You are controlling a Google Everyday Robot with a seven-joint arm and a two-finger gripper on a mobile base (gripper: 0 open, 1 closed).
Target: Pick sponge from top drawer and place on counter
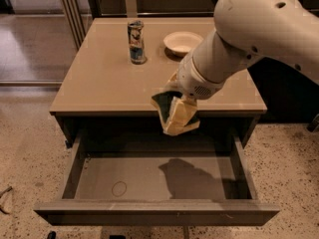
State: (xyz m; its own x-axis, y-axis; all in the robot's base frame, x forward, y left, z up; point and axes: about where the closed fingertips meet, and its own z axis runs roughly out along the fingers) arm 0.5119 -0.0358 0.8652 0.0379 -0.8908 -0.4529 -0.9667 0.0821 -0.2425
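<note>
Gripper (178, 118) clamped on sponge (161, 102), green face to the left | hangs at counter (109, 83) front edge, above rear of open drawer (149, 183) | ring mark (119, 188) on drawer bottom | can (135, 41) and bowl (182, 42) on counter behind

We work from a single view. It is set high in front of the cabinet, pitched steeply downward and facing the cabinet's rear. The front panel of the open top drawer (149, 215) runs along the lower edge of the frame, nearest the lens. The counter (109, 83) fills the middle, and speckled floor (30, 148) shows at both sides. The range is close: the cabinet spans most of the frame width. The arm enters from the upper right. We locate the gripper (178, 117) near frame centre, over the counter's front edge, clamped on the sponge (161, 103).
</note>
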